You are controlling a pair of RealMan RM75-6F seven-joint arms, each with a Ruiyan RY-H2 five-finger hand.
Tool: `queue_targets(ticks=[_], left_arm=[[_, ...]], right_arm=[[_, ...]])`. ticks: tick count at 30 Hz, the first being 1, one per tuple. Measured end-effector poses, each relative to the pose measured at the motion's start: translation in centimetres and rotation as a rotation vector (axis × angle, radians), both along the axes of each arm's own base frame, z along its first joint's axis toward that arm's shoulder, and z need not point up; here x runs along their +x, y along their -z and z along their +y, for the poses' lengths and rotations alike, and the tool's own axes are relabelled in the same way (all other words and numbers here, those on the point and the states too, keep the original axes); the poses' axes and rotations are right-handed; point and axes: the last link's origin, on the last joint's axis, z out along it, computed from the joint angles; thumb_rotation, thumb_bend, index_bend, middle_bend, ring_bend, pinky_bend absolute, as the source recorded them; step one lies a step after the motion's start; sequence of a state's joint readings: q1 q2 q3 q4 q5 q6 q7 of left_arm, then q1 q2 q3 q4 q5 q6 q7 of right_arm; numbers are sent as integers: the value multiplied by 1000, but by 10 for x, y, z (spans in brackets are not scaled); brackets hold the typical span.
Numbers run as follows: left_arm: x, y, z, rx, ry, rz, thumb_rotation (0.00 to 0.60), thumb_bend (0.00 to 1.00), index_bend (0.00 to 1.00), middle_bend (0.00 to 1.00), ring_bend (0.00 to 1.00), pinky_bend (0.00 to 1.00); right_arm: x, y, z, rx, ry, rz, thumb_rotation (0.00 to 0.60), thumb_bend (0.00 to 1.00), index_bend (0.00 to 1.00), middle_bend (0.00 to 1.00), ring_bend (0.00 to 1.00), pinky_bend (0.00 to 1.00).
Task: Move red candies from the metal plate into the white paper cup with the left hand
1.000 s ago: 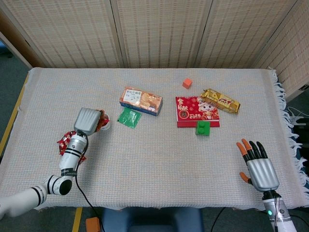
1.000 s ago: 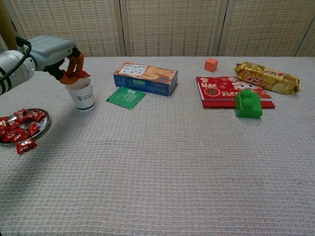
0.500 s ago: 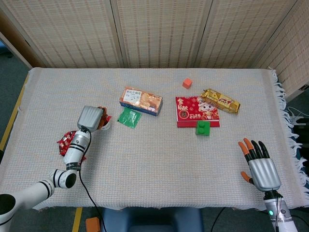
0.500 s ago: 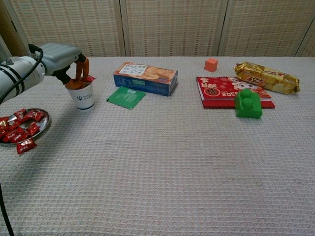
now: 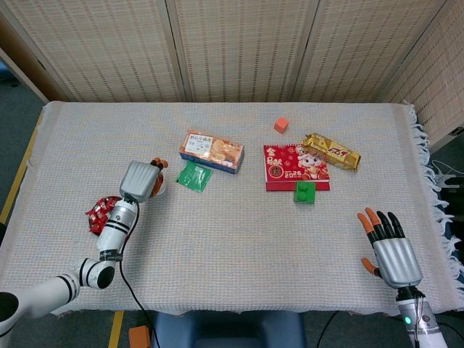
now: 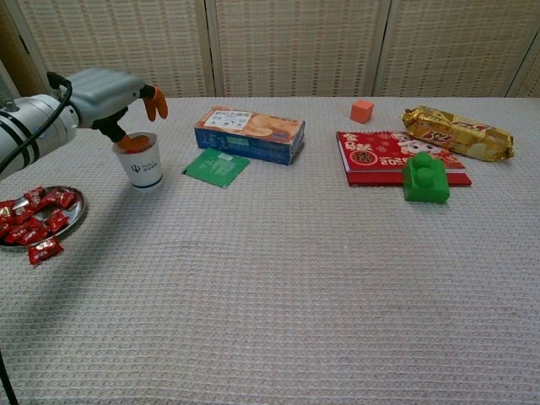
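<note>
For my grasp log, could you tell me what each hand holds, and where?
Nothing: the left hand is over the cup with fingers spread, no candy visible; the right hand is open.

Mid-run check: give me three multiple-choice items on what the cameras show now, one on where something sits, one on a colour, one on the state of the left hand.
1. Where is the green block?
A. Just in front of the red book
B. Inside the metal plate
C. Atop the white paper cup

2. What colour is the small cube near the far table edge?
A. Blue
B. Orange
C. White

3. What is the left hand doing?
A. Gripping the biscuit box
B. Lying flat on the plate
C. Above the cup, fingers apart, nothing held

Answers:
1. A: the green block is just in front of the red book.
2. B: the cube is orange.
3. C: the left hand is over the white paper cup, fingers spread with no candy between them; red candies remain on the metal plate.
</note>
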State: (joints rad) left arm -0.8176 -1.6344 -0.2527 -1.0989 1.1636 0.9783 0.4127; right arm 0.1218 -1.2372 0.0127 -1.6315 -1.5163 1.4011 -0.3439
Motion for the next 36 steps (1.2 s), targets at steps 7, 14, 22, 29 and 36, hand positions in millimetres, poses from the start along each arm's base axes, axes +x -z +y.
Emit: queue_targets(ticks=[7,14,22,29,36], left_arm=[[-6,-13,-28,-3,31,-18,600,389,257,287,831,1000],[-64,-23,-111,-76,-5,-11,600,392,261,310,831,1000],[-118,-24,-185,-120,-29,57,600,393,286,344,831,1000],[-135,-17,-189,-78,21,146,600,392,268,305,832,1000],[-139,-7,-175,-56,61,194,600,391,258,276,831,1000]], right_arm=[[2,-1,2,2,-14,-6,600,116,0,0,0,31],[7,1,10,26,-63,-18,600,116,0,0,0,31],[8,2,16,42,-77,-21,600,116,0,0,0,31],[10,3,19,54,-85,-18,600,116,0,0,0,31],[9,5,19,56,-80,-10,600,116,0,0,0,31]])
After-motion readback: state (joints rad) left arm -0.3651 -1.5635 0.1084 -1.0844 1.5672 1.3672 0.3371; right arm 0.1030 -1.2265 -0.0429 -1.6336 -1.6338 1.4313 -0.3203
